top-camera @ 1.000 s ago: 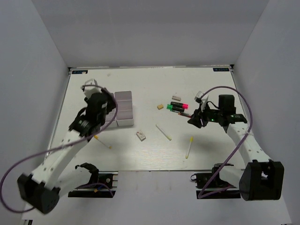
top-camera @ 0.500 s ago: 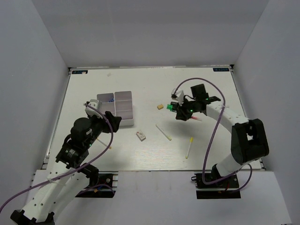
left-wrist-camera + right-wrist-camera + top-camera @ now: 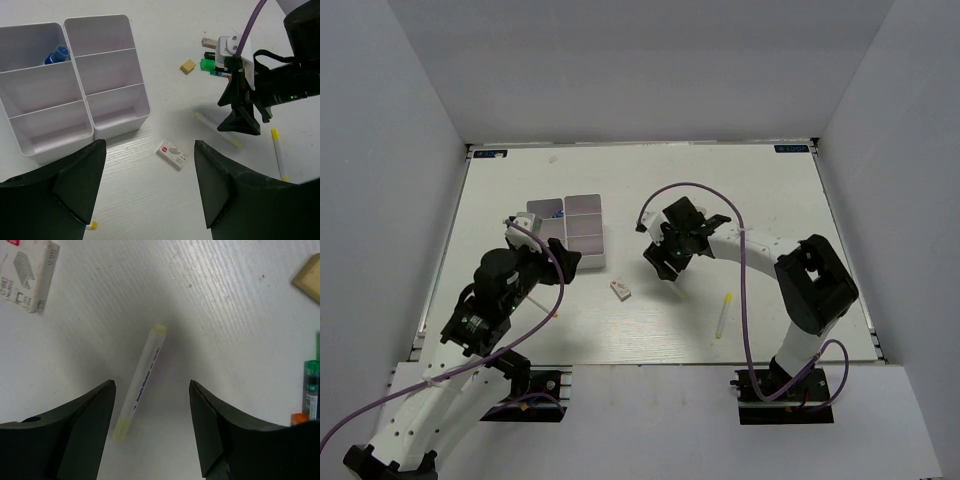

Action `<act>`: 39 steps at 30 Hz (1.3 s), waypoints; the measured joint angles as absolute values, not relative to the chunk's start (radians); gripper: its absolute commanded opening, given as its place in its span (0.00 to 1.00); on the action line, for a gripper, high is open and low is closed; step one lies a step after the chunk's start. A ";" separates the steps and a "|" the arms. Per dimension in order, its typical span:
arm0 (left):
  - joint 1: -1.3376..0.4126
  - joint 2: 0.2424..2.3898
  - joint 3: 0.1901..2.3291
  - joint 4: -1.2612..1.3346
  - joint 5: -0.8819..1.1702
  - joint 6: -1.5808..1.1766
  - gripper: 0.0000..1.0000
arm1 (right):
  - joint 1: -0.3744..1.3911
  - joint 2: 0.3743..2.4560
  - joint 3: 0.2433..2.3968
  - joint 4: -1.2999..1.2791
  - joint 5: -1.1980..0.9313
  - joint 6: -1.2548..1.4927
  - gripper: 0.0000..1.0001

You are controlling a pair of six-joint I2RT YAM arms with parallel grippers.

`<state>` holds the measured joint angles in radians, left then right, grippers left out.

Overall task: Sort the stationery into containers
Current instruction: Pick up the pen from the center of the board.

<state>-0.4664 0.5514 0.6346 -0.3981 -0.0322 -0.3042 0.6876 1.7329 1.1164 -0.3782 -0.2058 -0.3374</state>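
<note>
While the right gripper (image 3: 151, 390) hangs low over the white table (image 3: 770, 200) with its two fingers spread wide, a white pen with pale yellow ends (image 3: 139, 385) lies flat between them. It slants across the gap and neither finger grips it. Just beyond one finger sits a small white staple box (image 3: 27, 275). On the other side, near the frame's edge, lie a beige eraser (image 3: 307, 277) and a green-ended highlighter (image 3: 311, 385). Whether the fingertips touch the tabletop cannot be told.

Across the table, the left gripper (image 3: 149, 150) is likewise parted and holds nothing, hovering just on the near side of the white divided tray (image 3: 112, 20). The tray stands upright on the left half of the table, its six compartments set in two rows of three. One far corner compartment holds a blue-capped item (image 3: 56, 54). The other five show bare floors in the left wrist view.

A second white-and-yellow pen (image 3: 722, 313) rests alone toward the near edge, well apart from the tray, on the right arm's side. A yellow pen tip (image 3: 91, 226) shows beside one left finger.
</note>
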 measured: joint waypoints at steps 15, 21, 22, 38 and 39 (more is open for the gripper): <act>-0.466 0.556 0.635 -0.408 -0.014 -0.304 0.82 | 0.746 1.863 1.183 -0.358 -0.109 -0.307 0.51; -0.466 0.557 0.635 -0.408 -0.015 -0.305 0.82 | 0.739 1.865 1.184 -0.364 -0.118 -0.321 0.12; -0.466 0.559 0.635 -0.408 -0.016 -0.308 0.82 | 0.739 1.865 1.184 -0.367 -0.126 -0.326 0.06; -0.466 0.710 0.666 -0.496 -0.248 -0.501 0.83 | 0.742 1.730 1.547 -0.490 -0.288 -0.528 0.00; -0.466 0.712 0.671 -0.507 -0.271 -0.515 0.83 | 0.742 1.730 1.596 -0.481 -0.305 -0.544 0.00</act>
